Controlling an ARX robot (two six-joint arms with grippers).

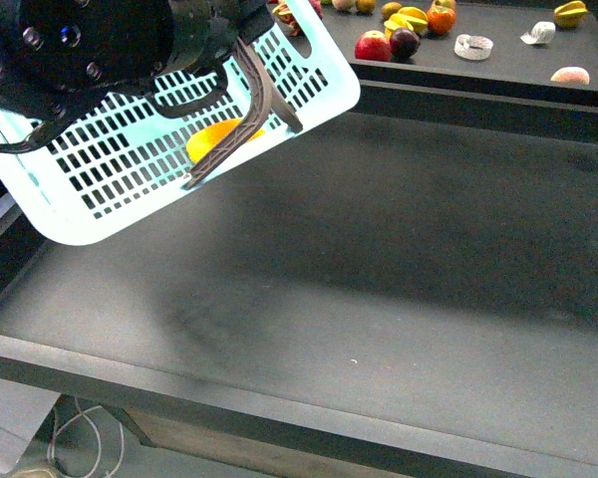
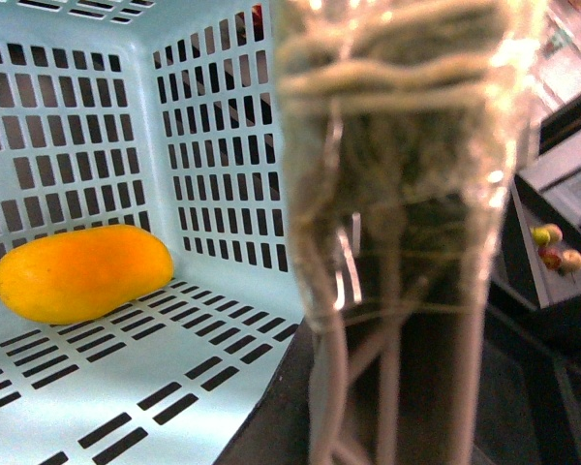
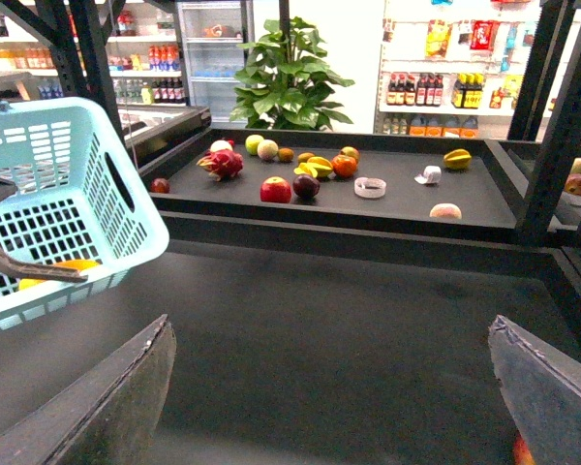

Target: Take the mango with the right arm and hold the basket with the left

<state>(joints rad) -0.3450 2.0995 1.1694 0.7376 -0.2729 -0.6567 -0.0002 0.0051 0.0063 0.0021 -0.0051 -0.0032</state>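
The mango (image 2: 82, 273) lay inside the basket (image 1: 309, 75), against the foot of a slotted wall. I had the left gripper (image 2: 397, 242) up by the basket's rim, and the basket hung tilted above the dark table's (image 1: 399, 259) far-left part; whether those fingers were clamped I could not tell. My right gripper (image 3: 334, 387) stood wide open and empty over the table. I judged placing done; next, keep the basket steady.

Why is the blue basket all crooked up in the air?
The basket is tilted, lifted off the dark table by the left hand at its rim. The mango lies inside against a wall. Nothing has spilled.
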